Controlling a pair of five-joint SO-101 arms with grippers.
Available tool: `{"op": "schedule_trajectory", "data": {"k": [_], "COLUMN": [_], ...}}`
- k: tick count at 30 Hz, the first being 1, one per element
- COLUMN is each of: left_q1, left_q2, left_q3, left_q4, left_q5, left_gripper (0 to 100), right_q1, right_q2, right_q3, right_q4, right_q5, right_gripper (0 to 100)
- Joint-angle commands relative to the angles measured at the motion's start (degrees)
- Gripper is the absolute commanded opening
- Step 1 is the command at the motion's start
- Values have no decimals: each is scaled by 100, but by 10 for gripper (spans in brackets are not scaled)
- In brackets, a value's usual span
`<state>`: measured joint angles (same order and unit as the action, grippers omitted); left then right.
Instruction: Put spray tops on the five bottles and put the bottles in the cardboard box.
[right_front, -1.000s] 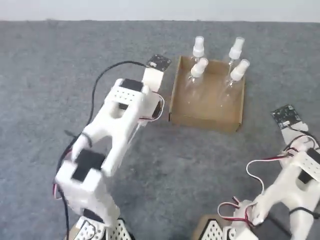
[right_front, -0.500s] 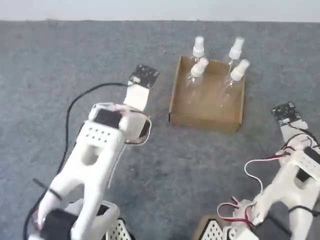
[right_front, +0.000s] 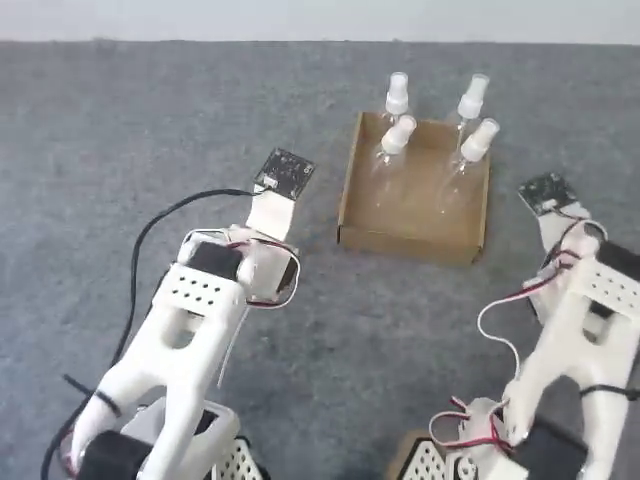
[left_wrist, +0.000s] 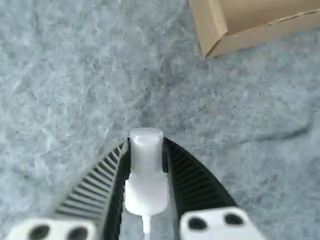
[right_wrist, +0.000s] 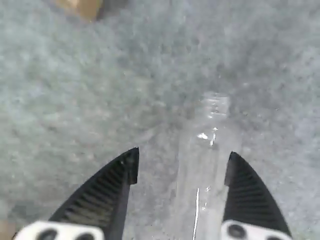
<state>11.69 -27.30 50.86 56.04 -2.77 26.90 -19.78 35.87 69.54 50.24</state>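
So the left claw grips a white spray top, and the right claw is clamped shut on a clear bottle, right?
No: the right claw is open over the clear bottle, as the right wrist view shows. The left claw does grip the white spray top.

Far half of box (right_front: 412, 243) is occupied by four capped bottles (right_front: 398, 135); near half is left open from above. Carpet (right_front: 400, 300) in front of box is seen as open passage. Gap between spread fingers of right gripper (right_wrist: 182, 155) is taken up by a lying clear bottle (right_wrist: 202, 165).
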Motion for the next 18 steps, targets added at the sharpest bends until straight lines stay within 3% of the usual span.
{"op": "schedule_trajectory", "data": {"k": [1, 7, 18], "left_q1": [-9, -35, 0], "left_q2": [-281, -281, -281], "left_q3": [-31, -31, -31], "left_q4": [-158, -158, -158], "left_q5": [79, 97, 97], "left_gripper": [11, 11, 11], "right_q1": [-31, 286, 769], "right_q2": [637, 1947, 2774], "right_q3": [-993, -2101, -2136], "right_q4": [374, 866, 251], "right_q5": [-79, 730, 1029], "right_gripper": [252, 254, 254]}}
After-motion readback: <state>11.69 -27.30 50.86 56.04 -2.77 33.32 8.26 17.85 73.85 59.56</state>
